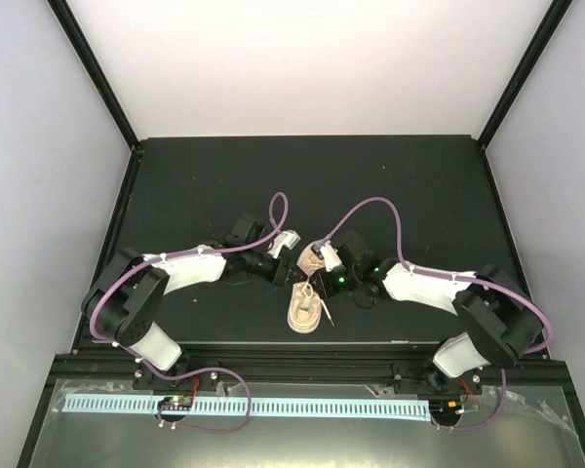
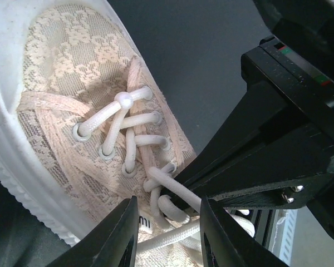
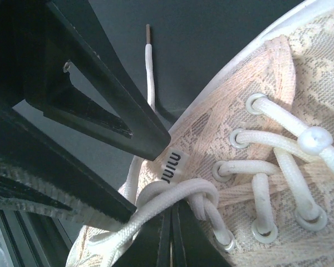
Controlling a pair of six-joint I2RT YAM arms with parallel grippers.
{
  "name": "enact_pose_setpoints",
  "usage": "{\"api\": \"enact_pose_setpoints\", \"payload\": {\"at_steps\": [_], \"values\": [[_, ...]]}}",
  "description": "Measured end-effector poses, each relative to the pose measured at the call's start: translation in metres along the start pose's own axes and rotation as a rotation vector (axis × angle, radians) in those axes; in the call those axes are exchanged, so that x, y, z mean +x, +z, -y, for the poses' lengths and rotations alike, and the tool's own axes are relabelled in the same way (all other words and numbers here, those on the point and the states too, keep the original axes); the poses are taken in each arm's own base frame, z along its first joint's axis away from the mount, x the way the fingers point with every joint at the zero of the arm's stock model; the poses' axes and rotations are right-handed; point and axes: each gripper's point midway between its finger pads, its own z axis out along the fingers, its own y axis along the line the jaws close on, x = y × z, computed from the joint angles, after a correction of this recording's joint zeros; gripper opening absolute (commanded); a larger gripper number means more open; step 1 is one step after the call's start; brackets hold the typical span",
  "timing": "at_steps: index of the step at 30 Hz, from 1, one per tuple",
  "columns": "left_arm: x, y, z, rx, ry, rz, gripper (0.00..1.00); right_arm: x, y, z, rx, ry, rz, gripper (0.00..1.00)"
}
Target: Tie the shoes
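A cream, lace-patterned sneaker [image 1: 307,304] lies on the dark counter [image 1: 419,195], with both pincers meeting over its tongue. The right pincer [image 3: 171,222] is closed tight at the laces' [image 2: 136,119] top crossing; whether it pinches a strand is unclear. The left pincer [image 2: 168,222] stands narrowly apart, straddling strands beside that crossing. It should probably close on one strand only, then draw outward evenly without lifting the sneaker.
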Motion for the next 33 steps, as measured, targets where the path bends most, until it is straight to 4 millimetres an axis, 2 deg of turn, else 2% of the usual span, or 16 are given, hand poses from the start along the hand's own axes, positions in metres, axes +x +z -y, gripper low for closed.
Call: {"api": "enact_pose_setpoints", "payload": {"at_steps": [7, 20, 33], "values": [[0.002, 0.0018, 0.0038, 0.004, 0.016, -0.015, 0.26, -0.0002, 0.0, -0.0001, 0.0, 0.0, 0.0, 0.02], [0.007, 0.0064, 0.0008, 0.0, -0.002, -0.041, 0.23, -0.0002, 0.0, 0.0004, 0.002, 0.0, 0.001, 0.01], [0.0033, 0.008, 0.0021, 0.013, -0.04, -0.034, 0.33, -0.0036, -0.0064, 0.001, 0.013, -0.008, 0.043, 0.02]]}}
